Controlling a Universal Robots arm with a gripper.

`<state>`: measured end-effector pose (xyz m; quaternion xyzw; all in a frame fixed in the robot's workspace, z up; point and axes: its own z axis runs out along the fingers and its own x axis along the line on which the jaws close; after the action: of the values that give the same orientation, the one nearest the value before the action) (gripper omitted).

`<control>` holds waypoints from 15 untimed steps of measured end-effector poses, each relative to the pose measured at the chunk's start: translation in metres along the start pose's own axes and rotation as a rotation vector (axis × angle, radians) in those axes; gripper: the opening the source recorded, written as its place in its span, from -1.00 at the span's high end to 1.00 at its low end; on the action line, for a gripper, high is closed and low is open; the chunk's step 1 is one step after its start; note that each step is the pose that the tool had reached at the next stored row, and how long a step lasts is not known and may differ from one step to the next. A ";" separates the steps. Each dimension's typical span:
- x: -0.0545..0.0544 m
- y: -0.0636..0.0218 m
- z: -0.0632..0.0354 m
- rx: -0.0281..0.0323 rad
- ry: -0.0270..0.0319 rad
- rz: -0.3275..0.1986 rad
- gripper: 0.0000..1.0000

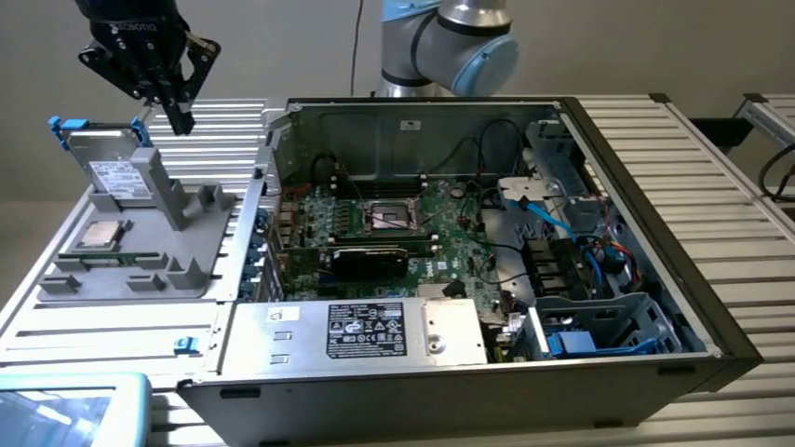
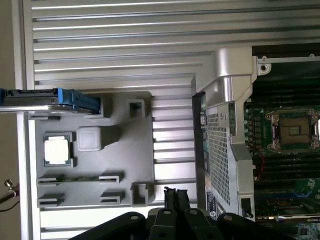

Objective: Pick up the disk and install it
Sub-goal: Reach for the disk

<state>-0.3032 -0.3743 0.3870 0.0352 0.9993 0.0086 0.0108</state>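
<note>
Gripper fingers pressed together, holding nothing, poised off to the side of disk; disk stands on edge in grey fixture, beside open computer case; likely rigid, fairly heavy, shock-sensitive; best grasped across blue carrier edges, not label.

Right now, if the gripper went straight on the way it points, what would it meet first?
Probably the ribbed table in the strip between the grey holder and the computer case, possibly the holder's edge; depth is unclear. The shut gripper is not lined up with the disk.
</note>
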 end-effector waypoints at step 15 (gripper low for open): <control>0.066 -0.0022 -0.0012 0.0006 -0.0002 0.000 0.79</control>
<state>-0.3690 -0.3718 0.3867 0.0351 0.9993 0.0083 0.0109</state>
